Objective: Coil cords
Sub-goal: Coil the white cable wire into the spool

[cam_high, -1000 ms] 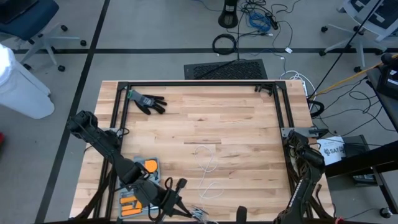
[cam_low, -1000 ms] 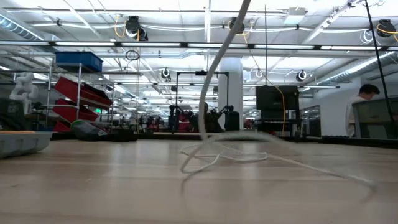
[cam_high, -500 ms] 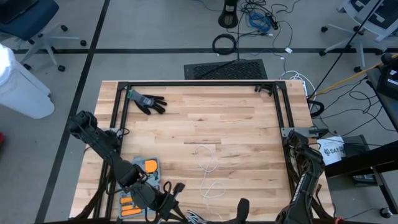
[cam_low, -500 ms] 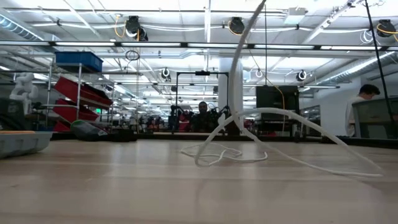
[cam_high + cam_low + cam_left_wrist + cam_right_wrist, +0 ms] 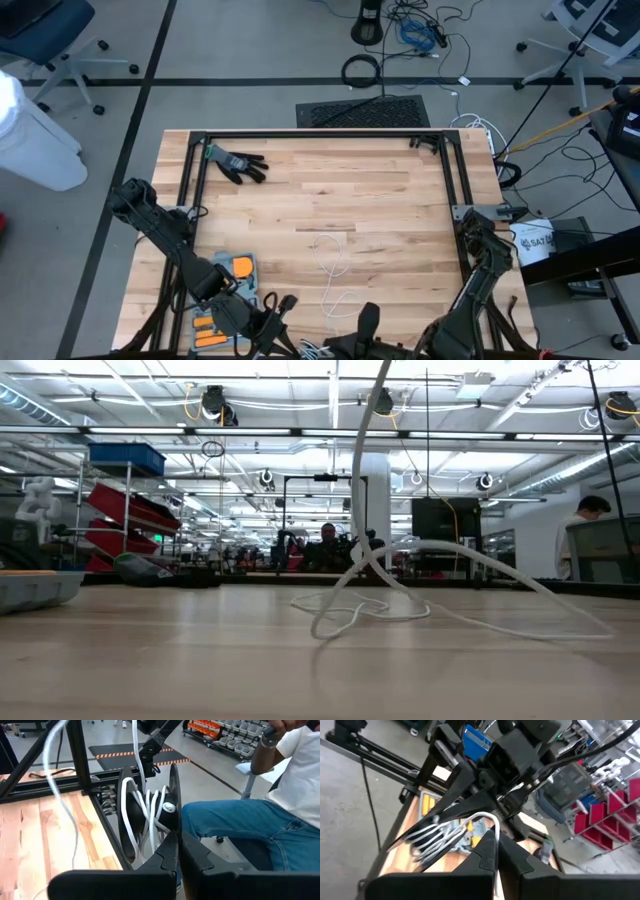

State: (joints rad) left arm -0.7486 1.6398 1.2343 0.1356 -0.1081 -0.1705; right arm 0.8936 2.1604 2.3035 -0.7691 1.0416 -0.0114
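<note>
The thin white cord (image 5: 335, 270) lies in loose loops on the wooden table (image 5: 400, 200). One strand (image 5: 365, 450) rises from them out of the top of the low view. My left gripper (image 5: 176, 840), at the table's near edge (image 5: 298, 338), is shut on a black spool (image 5: 127, 815) partly wound with white cord (image 5: 152, 817). My right gripper (image 5: 494, 834) is close beside it (image 5: 350, 340), shut on the cord just off the spool. My left gripper pinches the black spool between its two fingers, at the spool's edge nearest the wrist (image 5: 169, 840). The spool stands edge-on beyond the fingertips, clear of the table, its cord turns showing. My right gripper pinches a single strand of the white cord at a bend (image 5: 487, 817) between its fingertips. The fingers point toward the left gripper and the wound turns (image 5: 437, 837). The strand is lifted off the table.
A black glove (image 5: 238, 163) lies at the far left of the table. A tray with orange tools (image 5: 225, 300) sits near the left arm. A black metal frame (image 5: 320, 137) borders the table. A person in jeans (image 5: 250, 825) sits beyond the table's edge.
My right gripper has gone toward the table's left, closer to the left gripper and the spool. The cord has been drawn up: a stretch that lay on the table now arches above it, while the far loops stay put.
</note>
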